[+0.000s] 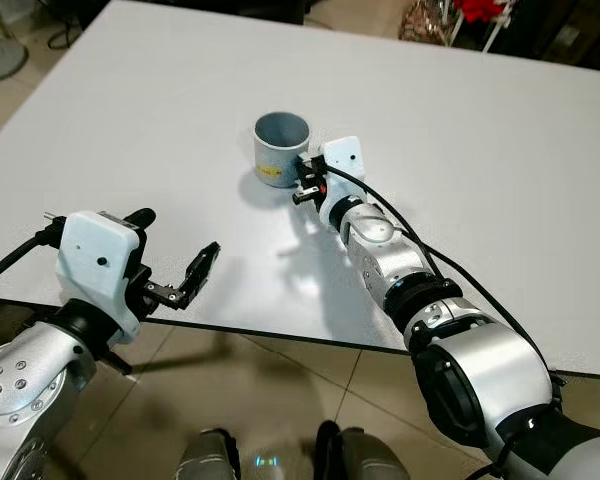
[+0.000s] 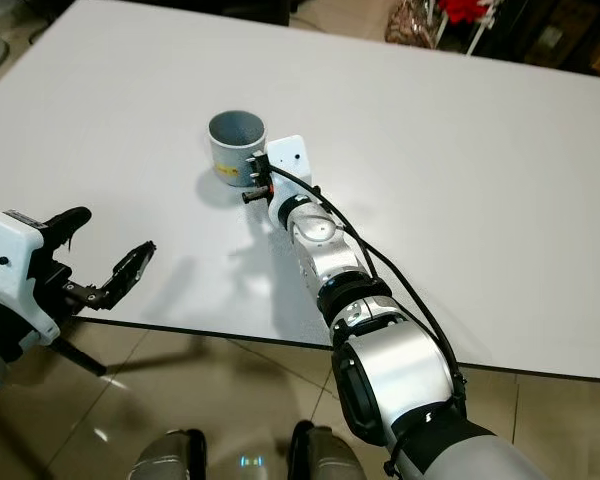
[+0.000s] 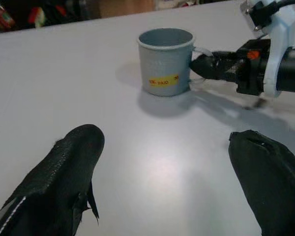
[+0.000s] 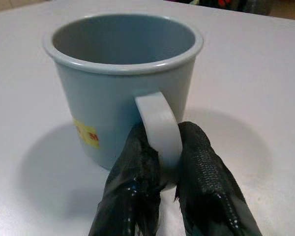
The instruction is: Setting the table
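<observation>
Right wrist view: my right hand [image 4: 160,162] is clamped on the handle [image 4: 160,125] of the mug [image 4: 123,73], one finger on each side of the loop. Mug: grey-blue, yellow sticker, upright, empty, standing on the white surface [image 1: 480,150] near its middle.

Left hand [image 1: 180,255]: released, fingers spread wide, holding nothing, hovering at the near edge of the surface, well apart from the mug.

Step in hand, as I judge it: placing or shifting the mug by its handle. To do it well I keep the pinch square on the loop, hold the mug level, and let go only once the base sits flat.

Room: bare surface on all sides of the mug. Near edge lies under my right forearm, floor beyond it.
</observation>
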